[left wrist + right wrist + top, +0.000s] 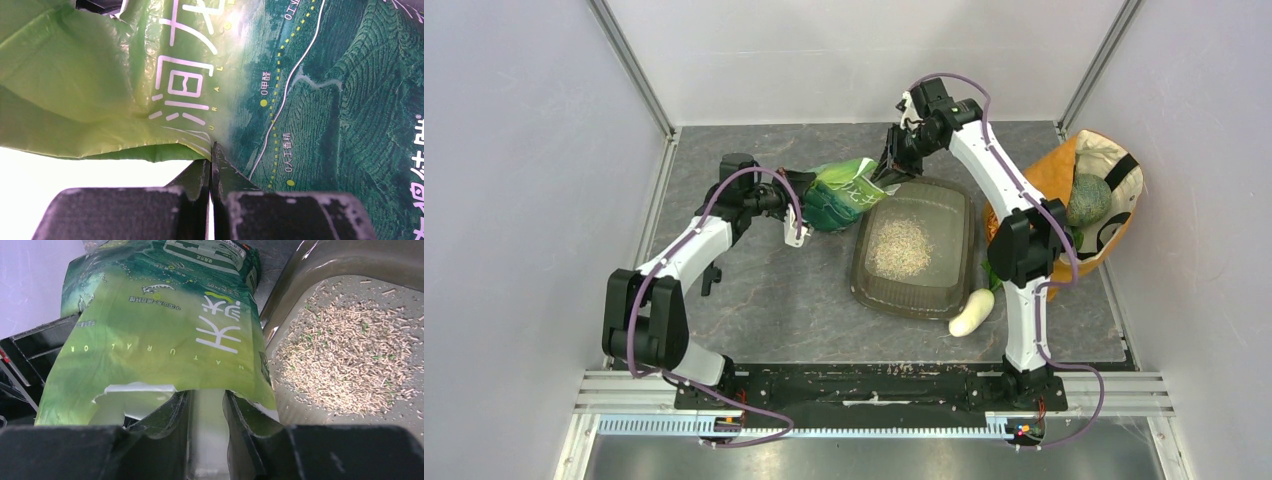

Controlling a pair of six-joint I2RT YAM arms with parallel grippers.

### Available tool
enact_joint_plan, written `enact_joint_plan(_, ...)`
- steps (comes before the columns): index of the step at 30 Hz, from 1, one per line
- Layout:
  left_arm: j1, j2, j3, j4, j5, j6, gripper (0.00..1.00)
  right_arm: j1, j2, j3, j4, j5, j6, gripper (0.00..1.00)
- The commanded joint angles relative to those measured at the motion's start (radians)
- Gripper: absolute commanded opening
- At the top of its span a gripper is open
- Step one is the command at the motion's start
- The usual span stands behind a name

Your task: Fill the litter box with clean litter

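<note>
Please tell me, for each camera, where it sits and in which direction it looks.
Top external: above and behind the robot, looking down at the table; left arm and right arm show, with bag, box and litter.
Left wrist: on the left arm, facing the bag's printed side close up; the left gripper pinches its edge.
Right wrist: on the right arm, looking over the bag toward the litter; the right gripper holds a white scoop at the bag's mouth.
Shared: all three see the bag; top and right wrist see the litter.

Lab robot cell: white panel walls [524, 180], aluminium frame posts [632, 68], mounting rail [864, 428].
</note>
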Motion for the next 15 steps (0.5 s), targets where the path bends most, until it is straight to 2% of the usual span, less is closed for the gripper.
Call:
enact_joint_plan(1,-0.003,-0.047,0.011,0.086,0.054,0.106,0.02,0.018,0.043,0.045,-0.033,0.069,0.014,0.0)
enact_joint_plan(9,-0.016,-0.021,0.034,0.085,0.055,0.121,0.02,0.07,0.102,0.09,-0.006,0.057,-0.006,0.0)
enact_joint_plan(15,-0.02,-0.004,0.031,0.074,0.046,0.132,0.02,0.076,0.107,0.042,0.098,-0.109,0.017,0.0)
